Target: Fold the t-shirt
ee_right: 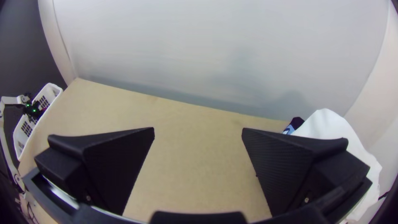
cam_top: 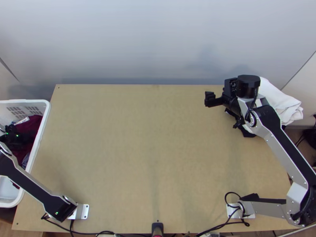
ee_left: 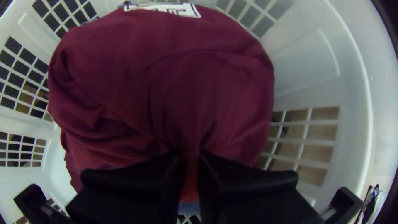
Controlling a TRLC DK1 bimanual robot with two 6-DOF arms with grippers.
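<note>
Black and wide, the fingers of the left tool (ee_left: 190,154) stand nearly together, with a pinch of maroon cloth (ee_left: 207,91) between them. That cloth, presumably the t-shirt, lies bunched in the white basket (cam_top: 43,130), at nine o'clock from the middle of the desk (cam_top: 152,158). The right tool (ee_right: 198,130) is spread wide with nothing in it, out around one o'clock.

The pinch looks narrow, so the shirt's weight could drag it free on the lift. Bluish fabric (ee_left: 188,208) shows just beside the fingers; if it is caught too, a second garment may come along. A loose fold could snag on the basket's rim. At two o'clock, the right arm (cam_top: 282,146) is close by the white cloth (cam_top: 282,103), and a careless swing might knock it.
</note>
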